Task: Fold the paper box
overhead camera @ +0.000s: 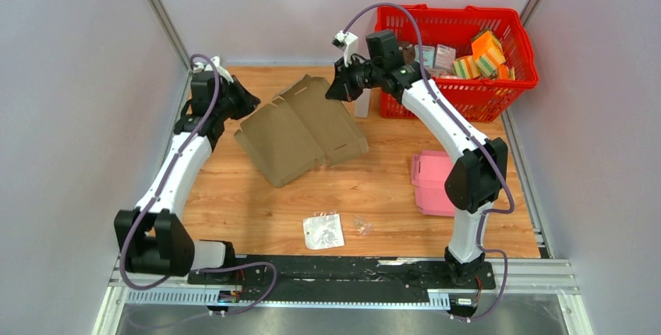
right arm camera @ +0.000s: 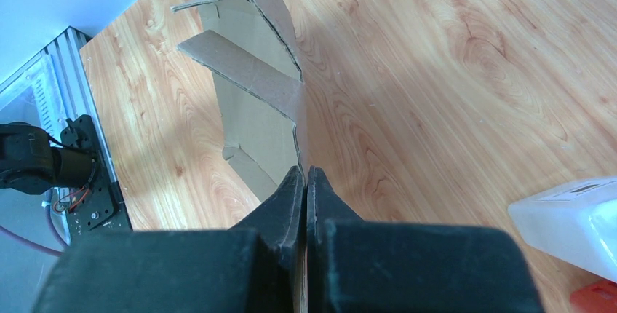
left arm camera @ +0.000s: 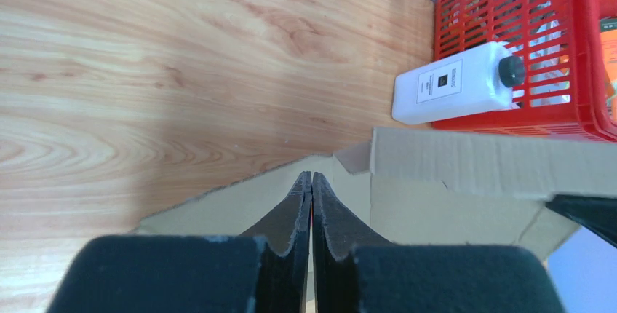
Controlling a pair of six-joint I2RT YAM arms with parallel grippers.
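Note:
The paper box [overhead camera: 300, 128] is a brown cardboard blank, partly folded, held up by my right gripper above the middle of the wooden table with its flaps raised. At the blank's left corner my left gripper [overhead camera: 248, 107] has its jaws together on nothing, just short of the cardboard. In the left wrist view the gripper [left arm camera: 311, 176] shows nothing between its fingers, with cardboard [left arm camera: 451, 182] spreading beyond. My right gripper [overhead camera: 337, 91] is at the far right flap. In the right wrist view it [right arm camera: 304, 171] is shut on the thin edge of an upright panel [right arm camera: 247, 109].
A red basket [overhead camera: 456, 19] with several coloured packets stands at the back right. A white bottle [overhead camera: 362, 104] [left arm camera: 455, 84] [right arm camera: 575, 218] rests at its left side. A pink box [overhead camera: 433, 183] lies on the right, and a clear plastic bag [overhead camera: 323, 230] lies near the front.

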